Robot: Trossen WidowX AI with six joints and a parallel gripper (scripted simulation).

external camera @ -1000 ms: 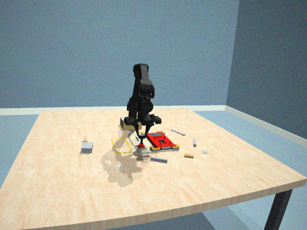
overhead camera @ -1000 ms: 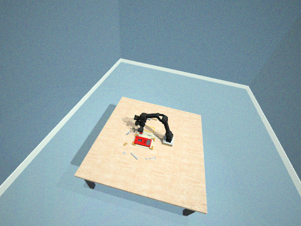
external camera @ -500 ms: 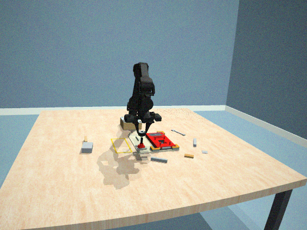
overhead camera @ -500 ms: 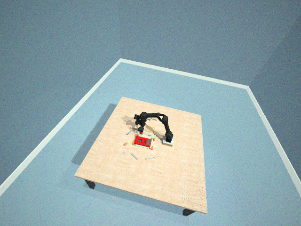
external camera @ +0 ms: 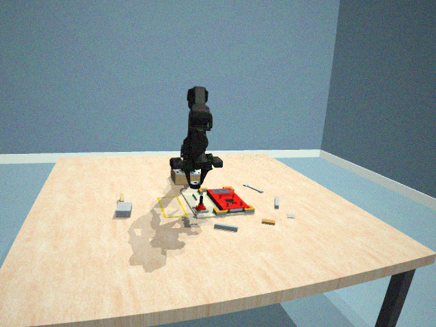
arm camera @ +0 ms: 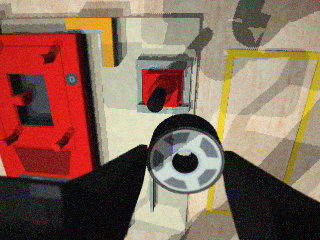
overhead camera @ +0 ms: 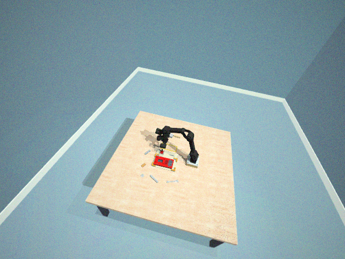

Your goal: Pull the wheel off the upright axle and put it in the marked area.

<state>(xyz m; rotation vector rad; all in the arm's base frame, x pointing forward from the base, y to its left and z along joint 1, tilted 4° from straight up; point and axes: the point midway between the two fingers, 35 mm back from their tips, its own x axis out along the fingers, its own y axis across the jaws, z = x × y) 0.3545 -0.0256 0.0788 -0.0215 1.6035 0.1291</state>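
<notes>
The wheel [external camera: 195, 184] [arm camera: 170, 175], black with a grey spoked face, is between the fingertips of my gripper [external camera: 195, 183] [arm camera: 184, 155] [overhead camera: 163, 145], which is shut on it. The wheel is in the air, off the axle and to one side of it. The upright black axle [external camera: 201, 199] [arm camera: 157, 99] stands bare on its red base [external camera: 199, 207] [arm camera: 175, 98] [overhead camera: 161, 152], on the pale board. The marked area is a yellow outline [external camera: 161, 207] [arm camera: 224, 100] [overhead camera: 176, 148] on the table beside the board. In the wrist view it lies right of the wheel.
A pale board [external camera: 208, 201] [arm camera: 125, 130] carries a red plate [external camera: 225, 197] [arm camera: 50, 165] [overhead camera: 166, 165] with short pegs, held by orange corners. A grey block [external camera: 123, 208] lies beyond the outline. Grey bar [external camera: 225, 227], orange piece [external camera: 268, 221] and wrench [external camera: 253, 188] lie around the board.
</notes>
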